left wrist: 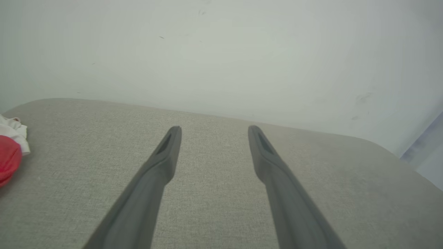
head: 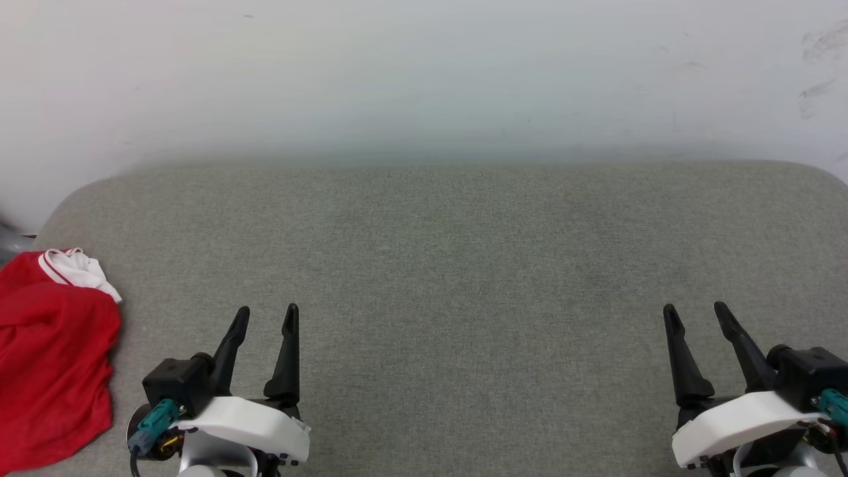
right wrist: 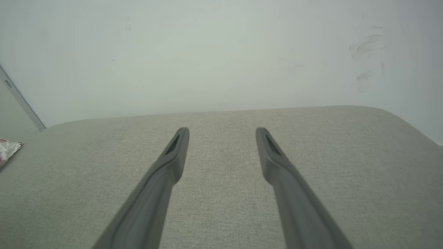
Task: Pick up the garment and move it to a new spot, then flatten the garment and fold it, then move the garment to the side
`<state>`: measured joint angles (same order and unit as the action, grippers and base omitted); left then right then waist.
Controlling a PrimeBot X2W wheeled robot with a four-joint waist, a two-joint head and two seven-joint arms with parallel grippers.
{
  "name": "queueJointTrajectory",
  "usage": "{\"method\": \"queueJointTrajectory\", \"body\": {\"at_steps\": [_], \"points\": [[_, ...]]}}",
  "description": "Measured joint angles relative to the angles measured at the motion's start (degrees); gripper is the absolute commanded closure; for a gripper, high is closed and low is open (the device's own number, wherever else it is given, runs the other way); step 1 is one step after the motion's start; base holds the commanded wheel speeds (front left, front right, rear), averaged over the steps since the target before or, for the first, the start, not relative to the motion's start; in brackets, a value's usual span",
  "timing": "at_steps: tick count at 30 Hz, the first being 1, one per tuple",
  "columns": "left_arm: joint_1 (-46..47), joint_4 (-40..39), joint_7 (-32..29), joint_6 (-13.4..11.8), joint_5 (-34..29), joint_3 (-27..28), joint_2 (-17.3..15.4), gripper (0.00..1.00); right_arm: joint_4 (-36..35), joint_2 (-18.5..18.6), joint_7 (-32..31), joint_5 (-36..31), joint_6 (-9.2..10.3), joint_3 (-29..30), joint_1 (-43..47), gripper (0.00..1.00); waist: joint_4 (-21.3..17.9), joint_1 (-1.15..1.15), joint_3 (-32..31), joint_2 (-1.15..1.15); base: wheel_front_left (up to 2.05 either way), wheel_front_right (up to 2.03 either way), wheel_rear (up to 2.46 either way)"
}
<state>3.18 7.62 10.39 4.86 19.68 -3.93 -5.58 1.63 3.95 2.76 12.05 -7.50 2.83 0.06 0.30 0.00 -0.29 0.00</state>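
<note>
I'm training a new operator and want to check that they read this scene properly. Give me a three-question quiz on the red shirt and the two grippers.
1. True or false: the left gripper stands open with nothing between its fingers.
2. Multiple choice: the garment lies at A) the left edge of the grey fabric surface, B) its middle, C) its right edge.
3. Short answer: which is nearer the garment, the left gripper or the right gripper?

Key: 1 true; 2 A; 3 the left gripper.
</note>
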Motion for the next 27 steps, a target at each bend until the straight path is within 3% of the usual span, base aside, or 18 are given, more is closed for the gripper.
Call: {"method": "queueJointTrajectory", "body": {"at_steps": [19, 27], "points": [[0.01, 1.19, 2.43, 0.59, -6.72, 1.20, 0.38, 0.00, -1.20, -0.52, 1.35, -8.46, 0.00, -0.10, 0.42, 0.00, 0.20, 0.00, -0.24, 0.00, 0.00, 0.00, 0.00], [0.04, 2.00, 3.21, 0.40, -10.14, 3.61, 0.46, 0.00, -1.44, -0.80, 1.77, -10.94, 0.00, 0.01, 1.20, 0.00, 2.90, 0.00, -0.47, 0.00, 0.00, 0.00, 0.00]]}}
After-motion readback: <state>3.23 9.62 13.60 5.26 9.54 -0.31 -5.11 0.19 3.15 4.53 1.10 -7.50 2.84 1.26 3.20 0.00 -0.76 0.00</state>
